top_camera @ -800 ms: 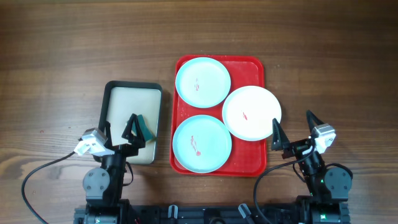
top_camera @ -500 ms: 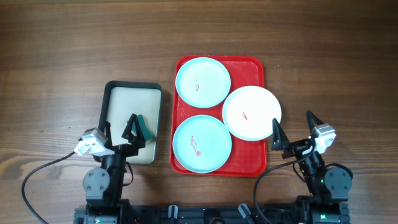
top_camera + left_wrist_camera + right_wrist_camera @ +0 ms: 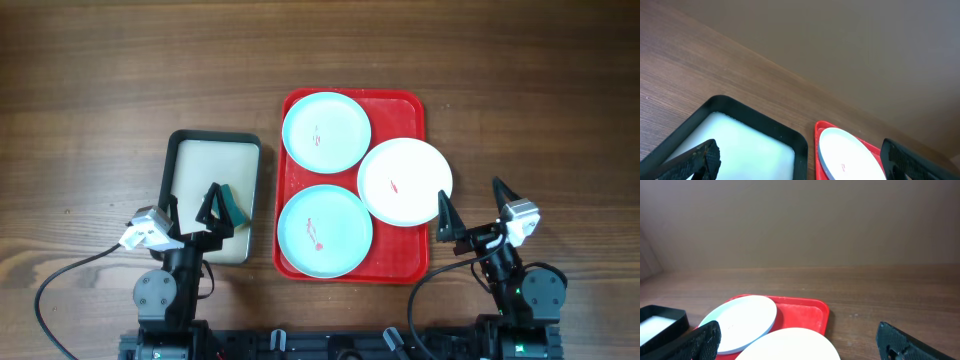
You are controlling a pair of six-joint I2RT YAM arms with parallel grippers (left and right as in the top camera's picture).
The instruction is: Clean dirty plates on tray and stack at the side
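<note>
Red tray (image 3: pixel 422 110) held all three plates (image 3: pixel 324 230), each showing its red smear and none stacked beside it, so by my judgement no cleaning was done and every step remained. The left gripper (image 3: pixel 191 203) hung with jaws spread over the cream tray (image 3: pixel 212 140) by a green sponge (image 3: pixel 236 207), apart from the plates; the right gripper (image 3: pixel 470 195), jaws likewise spread and empty, sat just beside the white plate (image 3: pixel 404 181)

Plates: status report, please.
Left gripper open, right gripper open, both empty. Three plates on tray, smears uncleaned. Nothing blocks them.
</note>
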